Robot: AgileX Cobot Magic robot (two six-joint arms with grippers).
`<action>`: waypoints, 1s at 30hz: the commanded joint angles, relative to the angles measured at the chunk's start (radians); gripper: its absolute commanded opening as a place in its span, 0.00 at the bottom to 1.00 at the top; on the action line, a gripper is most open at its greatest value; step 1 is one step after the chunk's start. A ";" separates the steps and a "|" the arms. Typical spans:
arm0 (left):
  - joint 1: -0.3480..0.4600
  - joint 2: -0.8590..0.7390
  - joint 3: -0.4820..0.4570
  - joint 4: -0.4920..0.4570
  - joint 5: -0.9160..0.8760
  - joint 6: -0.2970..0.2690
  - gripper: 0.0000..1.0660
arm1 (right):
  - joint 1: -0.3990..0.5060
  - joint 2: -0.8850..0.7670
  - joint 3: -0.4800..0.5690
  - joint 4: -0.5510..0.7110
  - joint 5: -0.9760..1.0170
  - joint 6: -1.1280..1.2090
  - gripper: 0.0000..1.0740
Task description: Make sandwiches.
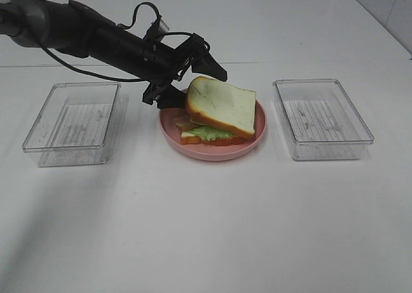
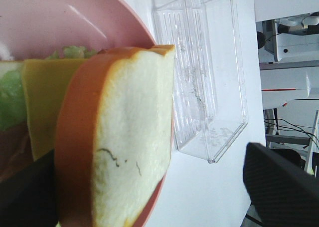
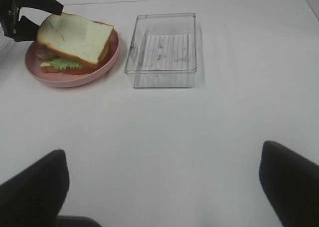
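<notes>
While the top slice [image 1: 221, 104] leans on the stack: capping step, near done.
Left gripper [image 1: 187, 71]: jaws spread, gripping nothing; slice between them, crust against one finger.
Stack: on plate [image 1: 261, 121], just ahead of that gripper.
Next: back off without dragging the slice.
Right gripper [image 3: 162, 187]: agape, empty, well apart.
Arm: reaching low across.

A white counter [image 1: 206, 228] carried three items in a row. A round pink plate [image 1: 260, 122] stood at the middle. A clear rectangular plastic tray [image 1: 71, 122] sat to one side of it, and a second clear tray [image 1: 322, 118] to the other, each apart from the plate and upright. Both trays showed ribbed floors with faint smudges. The counter surface was plain, glossy and unmarked.
</notes>
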 commanded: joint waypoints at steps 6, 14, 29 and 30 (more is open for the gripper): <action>-0.001 -0.056 -0.048 0.129 -0.002 -0.094 0.82 | -0.005 -0.023 0.001 0.006 -0.005 -0.013 0.92; -0.001 -0.110 -0.167 0.608 0.076 -0.393 0.82 | -0.005 -0.023 0.001 0.006 -0.005 -0.013 0.92; 0.012 -0.184 -0.340 1.205 0.429 -0.618 0.90 | -0.005 -0.023 0.001 0.006 -0.005 -0.013 0.92; 0.031 -0.190 -0.340 1.212 0.429 -0.622 0.90 | -0.005 -0.023 0.001 0.006 -0.005 -0.013 0.92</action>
